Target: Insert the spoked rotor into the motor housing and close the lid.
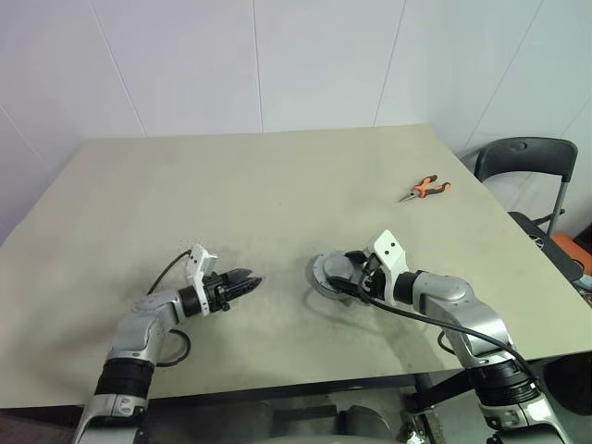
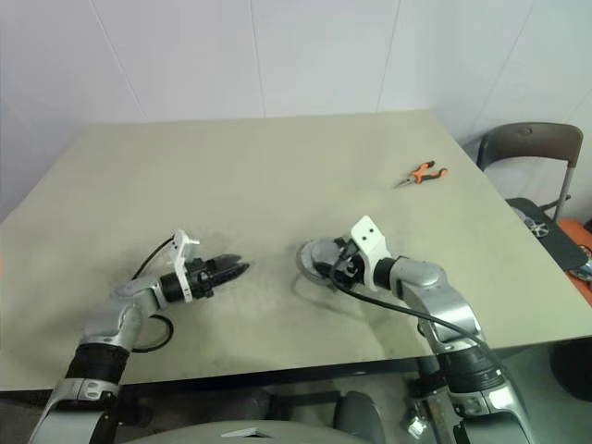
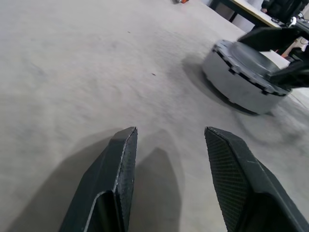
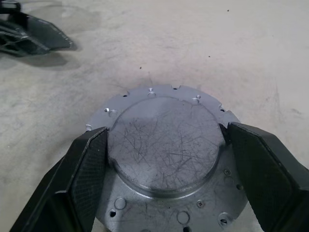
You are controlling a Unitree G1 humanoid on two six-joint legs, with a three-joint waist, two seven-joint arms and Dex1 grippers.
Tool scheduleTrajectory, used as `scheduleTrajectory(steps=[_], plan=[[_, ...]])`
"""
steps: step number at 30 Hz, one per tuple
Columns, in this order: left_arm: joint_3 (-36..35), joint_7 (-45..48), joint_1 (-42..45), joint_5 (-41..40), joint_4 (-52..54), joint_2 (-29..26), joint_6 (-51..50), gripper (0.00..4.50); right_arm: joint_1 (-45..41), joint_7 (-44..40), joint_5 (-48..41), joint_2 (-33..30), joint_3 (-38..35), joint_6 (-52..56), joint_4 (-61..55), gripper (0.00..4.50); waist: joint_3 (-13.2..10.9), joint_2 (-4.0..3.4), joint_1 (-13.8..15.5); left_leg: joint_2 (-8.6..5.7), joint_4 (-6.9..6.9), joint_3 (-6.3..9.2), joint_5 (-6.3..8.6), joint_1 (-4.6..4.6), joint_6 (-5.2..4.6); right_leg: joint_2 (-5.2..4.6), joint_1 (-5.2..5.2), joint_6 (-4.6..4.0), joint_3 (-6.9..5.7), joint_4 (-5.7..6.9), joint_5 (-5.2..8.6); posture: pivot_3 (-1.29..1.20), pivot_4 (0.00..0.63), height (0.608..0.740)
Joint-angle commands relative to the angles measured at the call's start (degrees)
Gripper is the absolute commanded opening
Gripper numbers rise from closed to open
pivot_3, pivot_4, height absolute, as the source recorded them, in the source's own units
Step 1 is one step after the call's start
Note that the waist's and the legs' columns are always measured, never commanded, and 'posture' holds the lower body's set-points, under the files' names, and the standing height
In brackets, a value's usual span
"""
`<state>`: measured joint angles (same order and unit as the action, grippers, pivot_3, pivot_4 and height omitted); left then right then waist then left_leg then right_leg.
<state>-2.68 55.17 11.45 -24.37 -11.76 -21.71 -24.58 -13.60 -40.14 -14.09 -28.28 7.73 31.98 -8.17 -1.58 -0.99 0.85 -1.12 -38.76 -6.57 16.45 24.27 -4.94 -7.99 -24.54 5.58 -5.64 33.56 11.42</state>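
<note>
The lid (image 4: 164,140), a round grey metal cap with a scratched plain face and a notched flange, rests flat on the motor housing in front of my right arm. My right gripper (image 4: 166,130) is shut on it, one black finger against each side of its raised centre. To its left, a hand's width away, my left gripper (image 1: 250,282) hovers low over the table, pointing toward the lid (image 3: 241,72), open and empty. The spoked rotor is hidden.
Orange-handled pliers (image 1: 424,189) lie far back on the right of the table. A dark chair (image 1: 527,162) stands beyond the table's right edge. Both arms work close to the table's front edge.
</note>
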Motion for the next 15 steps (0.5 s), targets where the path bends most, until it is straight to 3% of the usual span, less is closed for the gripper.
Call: scheduleTrajectory(steps=[1,15], plan=[[0.3,-1.0,-0.3,-1.2,4.6,0.7,-0.5,2.36,1.0,0.5,2.1,-0.8,0.9,-1.2,0.5,3.54,0.0,0.0,0.0,0.0,0.0,0.0,0.0,0.0,0.0,0.01,0.0,0.0,0.0,0.0,0.0,0.0,0.0,0.74],[-1.4,-3.6,3.3,-4.6,8.8,1.0,-4.5,2.36,2.6,2.3,3.0,0.5,2.4,-0.1,3.1,3.54,0.1,0.07,-0.1,0.0,-0.02,0.01,0.0,-0.18,0.0,0.04,0.19,0.0,-0.01,0.01,0.0,0.0,0.0,0.74]])
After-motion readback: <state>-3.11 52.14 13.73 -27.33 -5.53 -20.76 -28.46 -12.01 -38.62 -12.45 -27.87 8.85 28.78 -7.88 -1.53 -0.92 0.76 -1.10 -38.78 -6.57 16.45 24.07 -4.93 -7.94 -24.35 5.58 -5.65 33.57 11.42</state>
